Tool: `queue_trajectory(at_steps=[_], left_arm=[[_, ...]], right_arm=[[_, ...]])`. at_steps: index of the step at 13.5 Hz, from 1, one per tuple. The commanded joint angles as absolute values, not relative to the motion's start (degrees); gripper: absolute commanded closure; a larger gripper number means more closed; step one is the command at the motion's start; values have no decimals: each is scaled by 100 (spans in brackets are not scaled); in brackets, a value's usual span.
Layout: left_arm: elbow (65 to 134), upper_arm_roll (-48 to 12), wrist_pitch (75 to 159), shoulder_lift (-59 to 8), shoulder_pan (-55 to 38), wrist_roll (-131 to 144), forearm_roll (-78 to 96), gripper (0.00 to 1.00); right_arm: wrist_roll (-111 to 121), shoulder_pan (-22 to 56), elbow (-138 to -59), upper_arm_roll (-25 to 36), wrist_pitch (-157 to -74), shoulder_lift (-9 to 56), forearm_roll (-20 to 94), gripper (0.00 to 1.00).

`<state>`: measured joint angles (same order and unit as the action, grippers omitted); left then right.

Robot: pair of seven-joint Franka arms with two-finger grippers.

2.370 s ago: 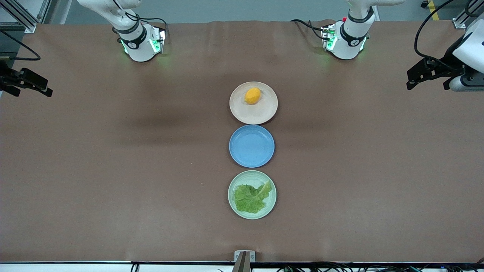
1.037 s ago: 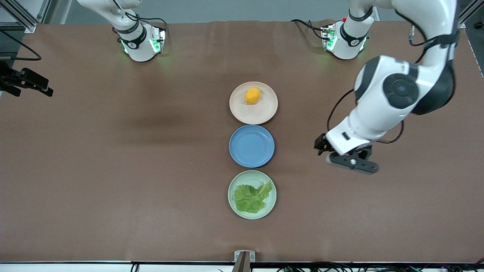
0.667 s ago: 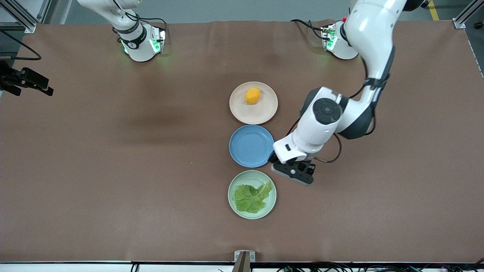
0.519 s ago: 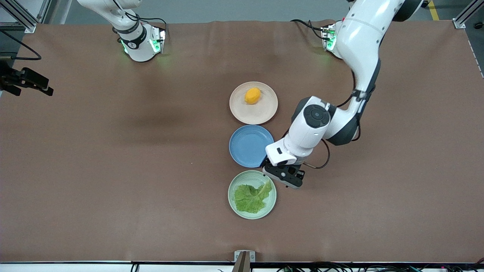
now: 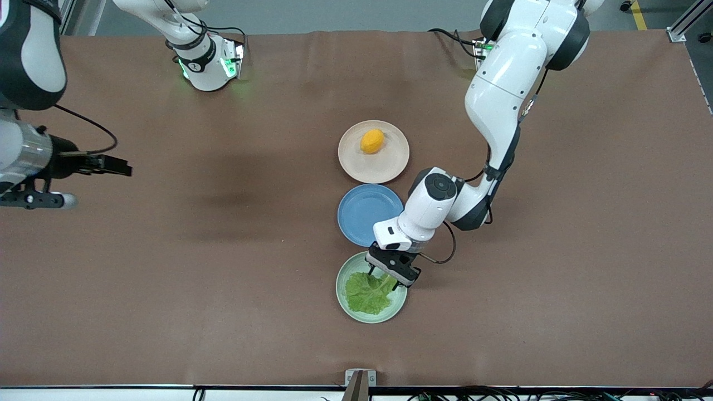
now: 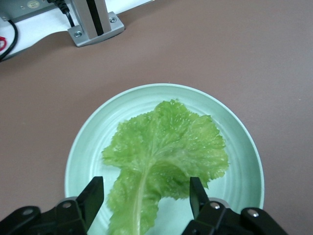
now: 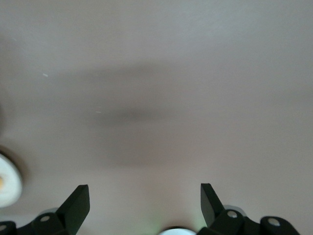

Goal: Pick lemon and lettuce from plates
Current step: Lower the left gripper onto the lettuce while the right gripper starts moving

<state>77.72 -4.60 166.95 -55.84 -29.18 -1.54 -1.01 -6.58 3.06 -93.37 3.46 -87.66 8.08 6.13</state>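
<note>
The lemon (image 5: 372, 141) lies on the beige-pink plate (image 5: 390, 167), the plate farthest from the front camera. The lettuce (image 5: 367, 292) lies flat on the mint green plate (image 5: 342, 298), the nearest one. My left gripper (image 5: 384, 277) is open, low over the leaf's stem end. In the left wrist view the lettuce (image 6: 166, 152) covers the middle of the green plate (image 6: 88, 142), and the left gripper (image 6: 145, 198) has a finger on each side of the stem, not touching it. My right gripper (image 5: 120, 167) is open and empty over bare table at the right arm's end; in the right wrist view the gripper (image 7: 144, 203) has only table under it.
An empty blue plate (image 5: 362, 217) sits between the two task plates, partly under the left arm's wrist. A metal bracket (image 5: 360, 379) stands at the table's front edge, also in the left wrist view (image 6: 93, 24). The table has a smooth brown top.
The left arm has swung in from its end of the table, past the blue plate, and come down over the lettuce. The right arm has moved inward over the table.
</note>
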Motion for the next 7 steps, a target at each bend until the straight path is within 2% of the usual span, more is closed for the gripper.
queue_trajectory(at_steps=[1,3,7], left_arm=[[7471,-404,17006,-5923,-2979,-290,-53,29],[7444,-387,17042,-6002,-2988,-351,-62,31],[7444,-387,17112,-6108,-2988,-404,-53,35]], right_arm=[[-1860,876,-9474,334,-8841,668,879,0],[-2808,1421,-9842,334,-9209,537,888,0],[-4829,2949,-10923,334,-10579,343,879,0]])
